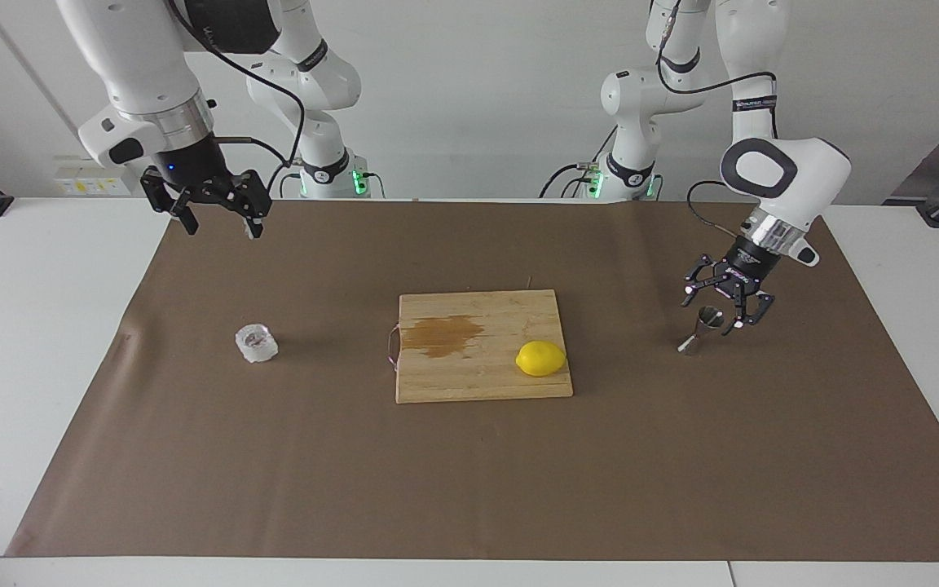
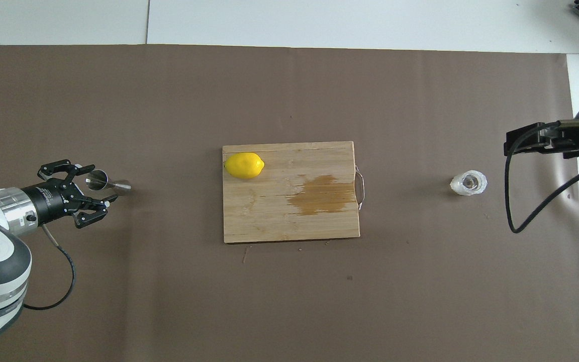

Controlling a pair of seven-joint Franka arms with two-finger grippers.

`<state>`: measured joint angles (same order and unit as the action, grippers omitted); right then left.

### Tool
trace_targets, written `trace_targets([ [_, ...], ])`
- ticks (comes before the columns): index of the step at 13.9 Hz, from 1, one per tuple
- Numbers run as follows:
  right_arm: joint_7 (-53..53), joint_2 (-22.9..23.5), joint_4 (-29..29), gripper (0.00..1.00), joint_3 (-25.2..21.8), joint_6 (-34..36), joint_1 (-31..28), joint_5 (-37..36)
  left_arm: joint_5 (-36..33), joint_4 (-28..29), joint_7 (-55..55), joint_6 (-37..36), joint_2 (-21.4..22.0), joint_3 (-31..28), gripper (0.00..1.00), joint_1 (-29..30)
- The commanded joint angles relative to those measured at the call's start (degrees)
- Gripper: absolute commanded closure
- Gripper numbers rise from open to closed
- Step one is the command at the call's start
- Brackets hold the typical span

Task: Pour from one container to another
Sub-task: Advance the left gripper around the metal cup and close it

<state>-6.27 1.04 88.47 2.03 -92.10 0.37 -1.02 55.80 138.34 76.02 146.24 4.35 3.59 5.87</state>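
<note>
The left end effector (image 1: 717, 306), fingers apart, straddles the upright jigger (image 1: 703, 328) without yet clamping it.

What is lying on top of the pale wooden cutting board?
On the wooden cutting board lie a yellow lemon, at a corner, and a brownish wet-looking stain near its wire handle. What is under the lemon is covered.
</note>
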Motion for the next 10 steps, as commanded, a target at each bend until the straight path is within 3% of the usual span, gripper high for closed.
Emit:
trace_targets([
  [1, 1.44, -1.31, 1.35, 0.00, -0.01, 0.25, -0.46, 1.29, 1.15, 0.88, 0.62, 1.51, 0.22, -0.43, 0.22, -1.12],
  [5, 1.44, -1.31, 1.35, 0.00, 0.08, 0.25, -0.46, 1.29, 1.15, 0.79, 0.62, 1.51, 0.22, -0.43, 0.29, -1.12],
  [7, 1.44, -1.31, 1.35, 0.00, 0.08, 0.25, -0.46, 1.29, 1.15, 0.79, 0.62, 1.51, 0.22, -0.43, 0.40, -1.12],
  [8, 1.44, -1.31, 1.35, 0.00, 0.08, 0.25, -0.46, 1.29, 1.15, 0.79, 0.71, 1.60, 0.22, -0.43, 0.50, -1.12],
  [10, 1.44, -1.31, 1.35, 0.00, 0.08, 0.25, -0.46, 1.29, 1.15, 0.79, 0.71, 1.51, 0.22, -0.43, 0.88, -1.12],
])
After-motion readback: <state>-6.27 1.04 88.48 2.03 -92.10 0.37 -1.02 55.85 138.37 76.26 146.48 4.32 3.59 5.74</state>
